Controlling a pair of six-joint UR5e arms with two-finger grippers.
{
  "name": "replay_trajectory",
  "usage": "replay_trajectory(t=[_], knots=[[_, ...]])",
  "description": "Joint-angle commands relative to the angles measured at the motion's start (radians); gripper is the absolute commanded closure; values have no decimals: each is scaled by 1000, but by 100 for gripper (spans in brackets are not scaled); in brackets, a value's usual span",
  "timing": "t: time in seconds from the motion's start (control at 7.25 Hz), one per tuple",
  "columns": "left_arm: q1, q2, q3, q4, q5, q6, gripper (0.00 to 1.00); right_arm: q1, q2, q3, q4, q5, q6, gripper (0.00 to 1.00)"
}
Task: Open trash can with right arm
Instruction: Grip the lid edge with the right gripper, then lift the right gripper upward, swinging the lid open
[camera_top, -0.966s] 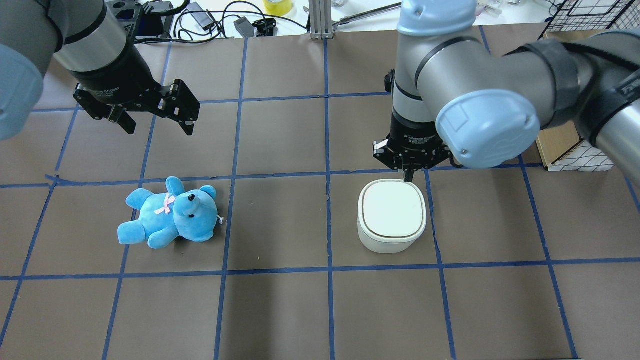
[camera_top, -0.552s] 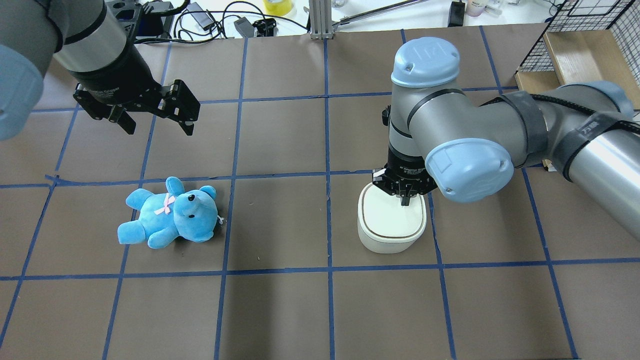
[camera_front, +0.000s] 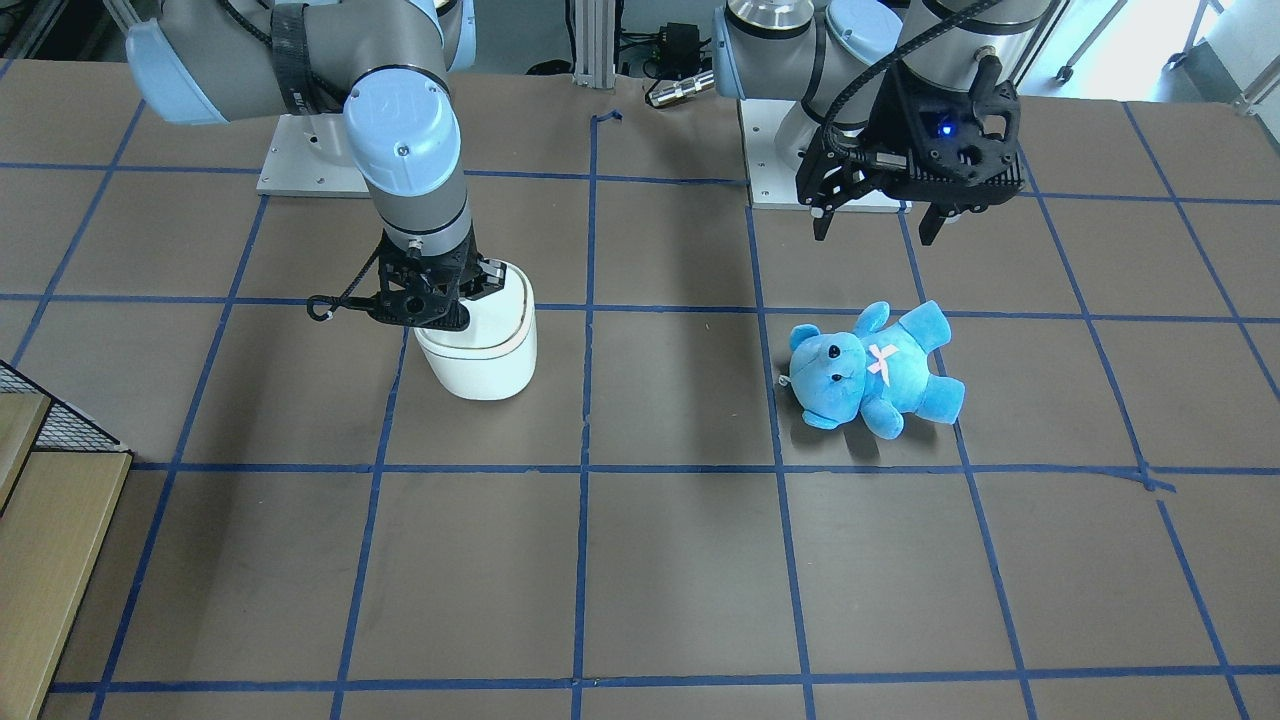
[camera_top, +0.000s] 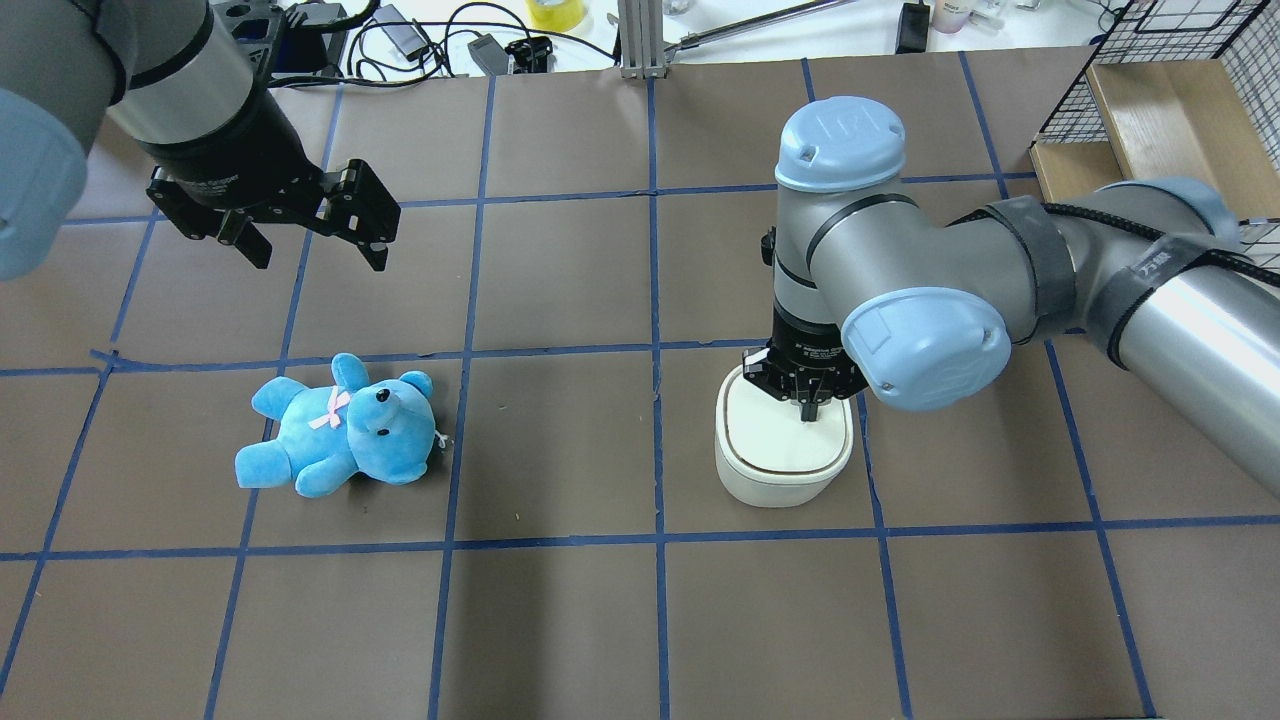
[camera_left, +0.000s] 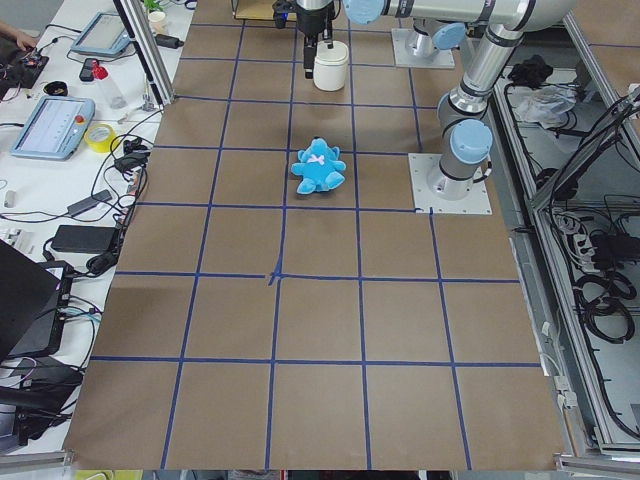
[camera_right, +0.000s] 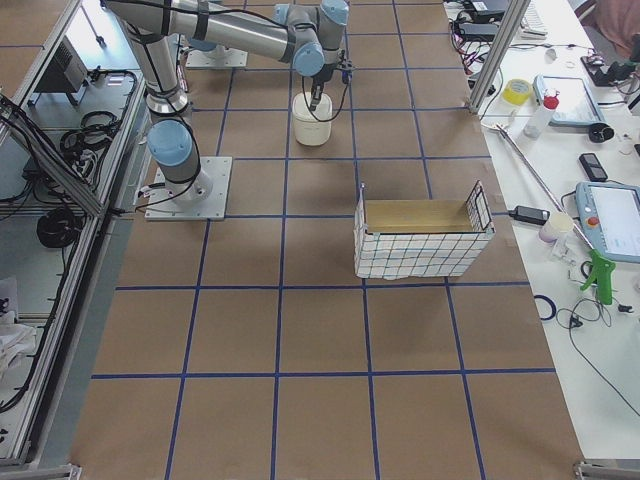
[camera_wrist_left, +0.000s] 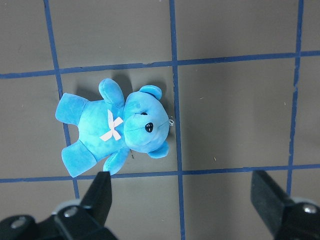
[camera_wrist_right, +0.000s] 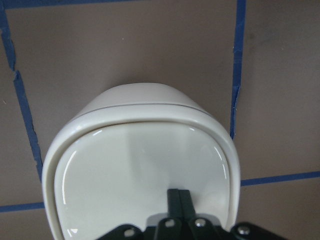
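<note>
The white trash can (camera_top: 780, 465) stands right of the table's middle with its lid down; it also shows in the front view (camera_front: 485, 355) and fills the right wrist view (camera_wrist_right: 140, 160). My right gripper (camera_top: 808, 412) is shut, and its joined fingertips (camera_wrist_right: 178, 197) point straight down onto the lid's far part, touching or just above it. In the front view the right gripper (camera_front: 432, 312) covers part of the lid. My left gripper (camera_top: 312, 248) is open and empty, hovering beyond a blue teddy (camera_top: 340, 425).
The blue teddy (camera_wrist_left: 115, 125) lies on the table's left half, below the open left fingers (camera_wrist_left: 100, 195). A wire basket with a wooden bottom (camera_top: 1170, 100) stands at the far right. Cables and tools lie beyond the table's far edge (camera_top: 420, 40).
My right gripper has moved from behind the can's far edge to over the lid and has come down onto it. The left arm, teddy and can have not moved.
</note>
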Motion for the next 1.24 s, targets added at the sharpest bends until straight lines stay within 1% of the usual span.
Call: replay_trajectory(t=[0.0, 0.14, 0.28, 0.41, 0.83, 0.97, 1.1], knots=[[0, 0, 0, 0, 0, 0, 0, -7, -67, -139, 133, 12, -4, 0], [0, 0, 0, 0, 0, 0, 0, -10, -71, -263, 257, 3, -7, 0], [0, 0, 0, 0, 0, 0, 0, -11, -65, -341, 280, 8, -13, 0], [0, 0, 0, 0, 0, 0, 0, -11, -66, -374, 280, 14, -14, 0], [0, 0, 0, 0, 0, -2, 0, -11, -71, -382, 269, 12, -5, 0], [0, 0, 0, 0, 0, 0, 0, -10, -71, -386, 230, 14, -8, 0], [-1, 0, 0, 0, 0, 0, 0, -11, -69, -388, 228, 6, -11, 0]])
